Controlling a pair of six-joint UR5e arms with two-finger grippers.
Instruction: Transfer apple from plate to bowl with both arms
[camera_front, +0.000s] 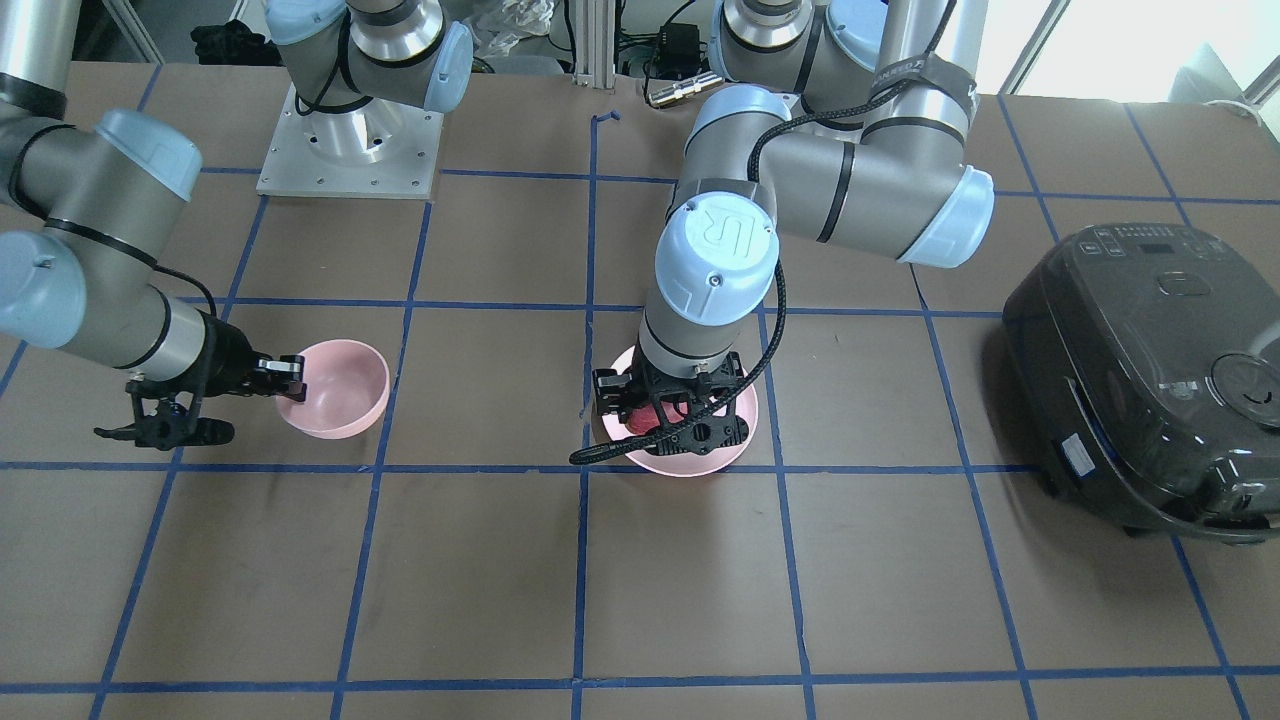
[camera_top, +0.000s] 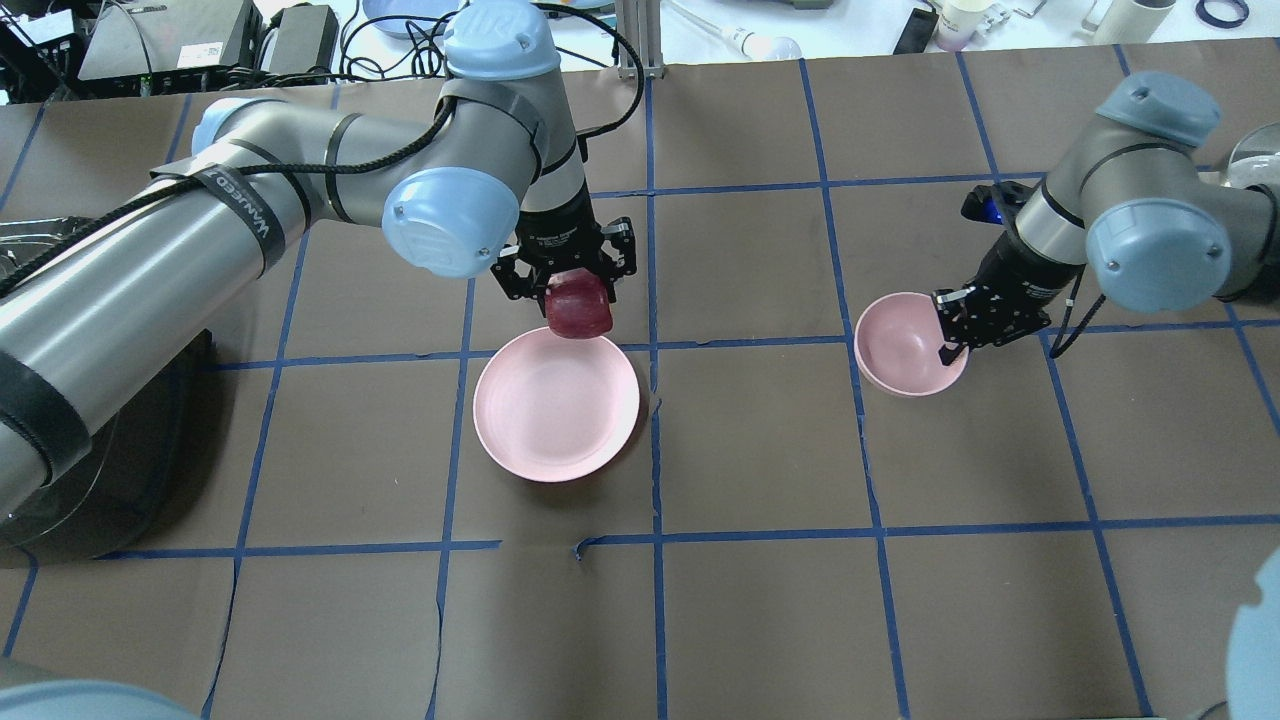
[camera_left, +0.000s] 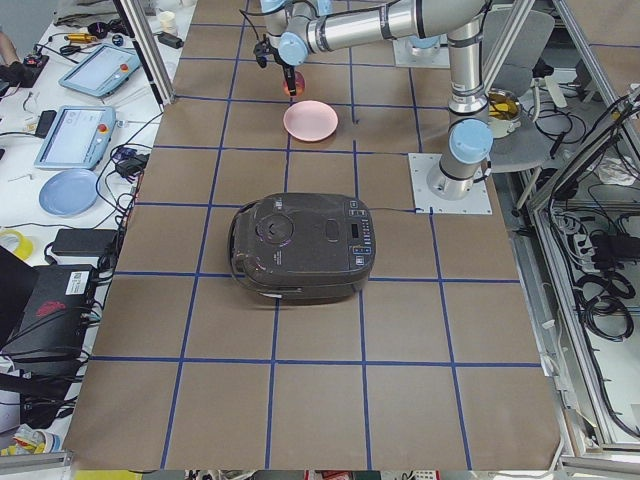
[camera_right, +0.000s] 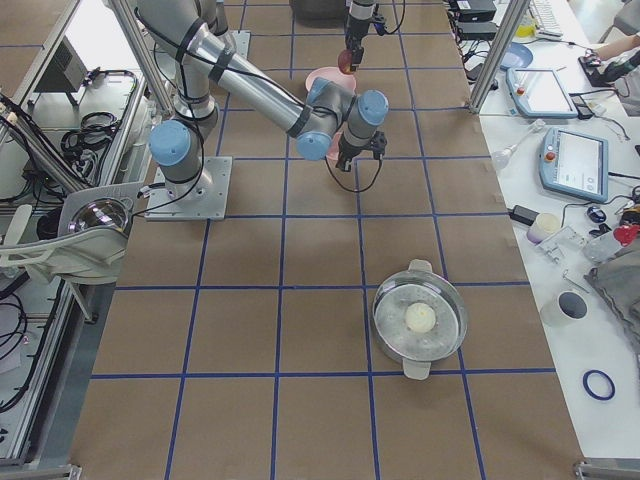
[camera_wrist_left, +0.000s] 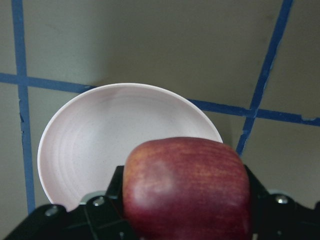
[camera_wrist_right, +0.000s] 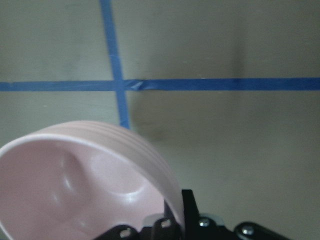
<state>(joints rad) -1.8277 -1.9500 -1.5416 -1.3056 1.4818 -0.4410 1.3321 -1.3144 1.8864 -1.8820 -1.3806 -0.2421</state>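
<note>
My left gripper (camera_top: 578, 296) is shut on the dark red apple (camera_top: 578, 314) and holds it above the far edge of the pale pink plate (camera_top: 556, 415). In the left wrist view the apple (camera_wrist_left: 185, 192) sits between the jaws, with the plate (camera_wrist_left: 95, 145) below it. In the front view the left gripper (camera_front: 665, 408) stands over the plate (camera_front: 685, 467), and the apple is mostly hidden. My right gripper (camera_top: 947, 345) is shut on the rim of the small pink bowl (camera_top: 903, 345), which is tilted. The bowl also shows in the front view (camera_front: 340, 390) and in the right wrist view (camera_wrist_right: 70, 185).
A dark rice cooker (camera_front: 1150, 380) stands on the robot's left end of the table. A metal pot (camera_right: 420, 318) with a white object inside stands at the right end. The right arm's base plate (camera_front: 350, 150) is at the robot's edge. Blue tape lines grid the brown table.
</note>
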